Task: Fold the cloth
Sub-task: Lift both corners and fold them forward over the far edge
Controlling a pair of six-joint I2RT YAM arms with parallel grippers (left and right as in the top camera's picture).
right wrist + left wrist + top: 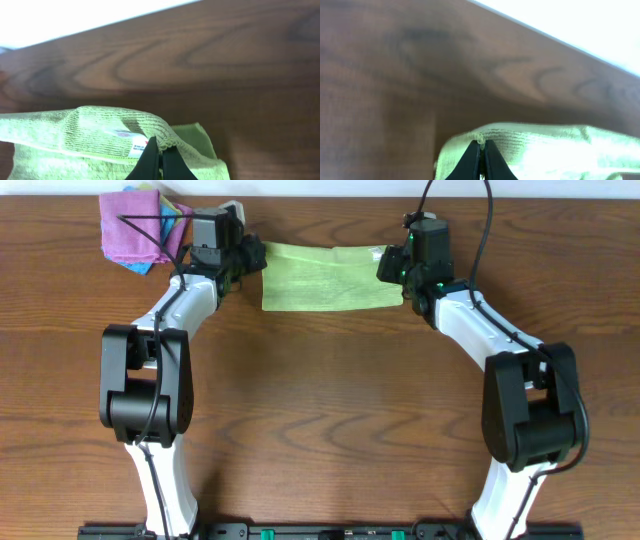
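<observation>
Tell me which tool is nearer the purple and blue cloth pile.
Left. The left tool grips the green cloth at its left end, just right of the pile; the right tool grips the opposite end, farther away.

gripper [159, 150] pinching cloth [75, 135], white tag [136, 148]

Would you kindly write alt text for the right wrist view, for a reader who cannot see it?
The right gripper, fingers closed, pinches a raised fold of the lime-green cloth beside its white tag, on a dark wooden table.
</observation>
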